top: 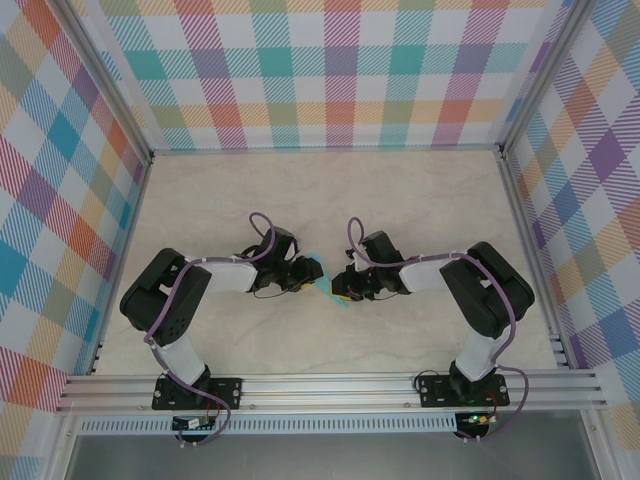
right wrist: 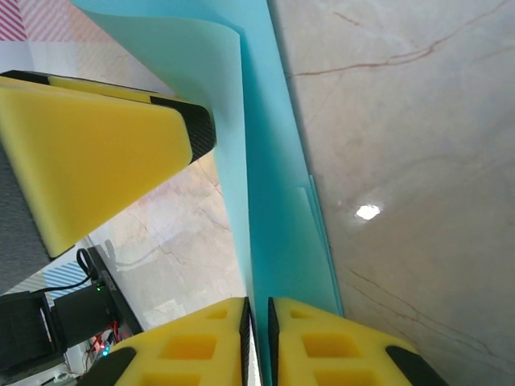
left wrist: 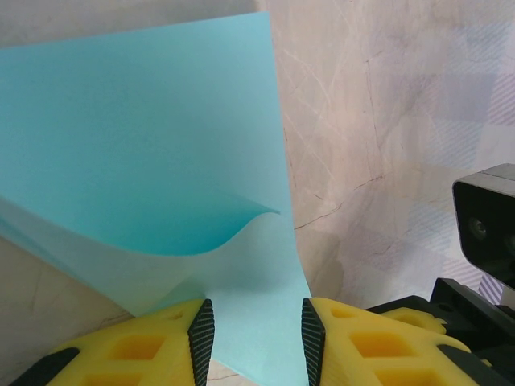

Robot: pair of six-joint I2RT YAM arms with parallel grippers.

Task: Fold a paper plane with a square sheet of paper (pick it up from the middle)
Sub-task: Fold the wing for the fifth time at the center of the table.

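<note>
Our right gripper (right wrist: 258, 334) is clamped on the square sheet of paper (left wrist: 145, 137), held above the desk's (top: 330, 200) middle. The left gripper (left wrist: 256, 338) stands apart around its lower edge. We fear an uneven pull may tear it or slip it free.

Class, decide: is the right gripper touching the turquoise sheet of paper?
Touching. In the right wrist view, the right gripper has its jaws almost closed, and the square sheet of paper runs straight down into the narrow slit between them, pinched.
</note>
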